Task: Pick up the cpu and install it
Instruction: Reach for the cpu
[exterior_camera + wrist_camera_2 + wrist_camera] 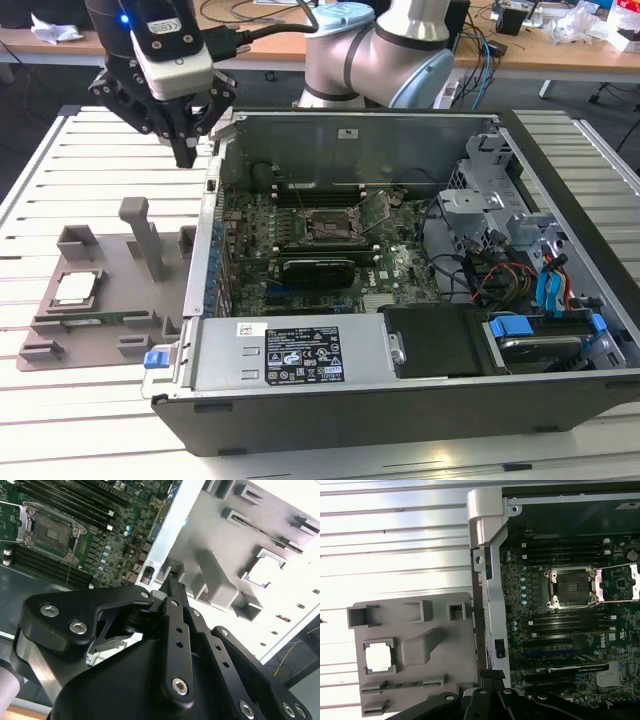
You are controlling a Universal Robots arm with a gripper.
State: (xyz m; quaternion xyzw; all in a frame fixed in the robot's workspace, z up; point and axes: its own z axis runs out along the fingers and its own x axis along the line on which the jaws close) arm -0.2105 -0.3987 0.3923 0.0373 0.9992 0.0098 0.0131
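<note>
The cpu is a silvery square lying flat in a pocket of the grey plastic tray, on the slatted table at the exterior view's left. It also shows in both wrist views, cpu and cpu. My gripper hangs above the table beside the computer case's left wall, well above and behind the tray, its black fingers drawn together to a point with nothing between them. The motherboard's cpu socket stands open inside the case, with its metal frame flipped up; the socket is bare.
The open computer case takes up the middle and right of the table. Inside lie a black graphics card, a power supply at the front, and a drive cage with cables. The tray carries upright posts.
</note>
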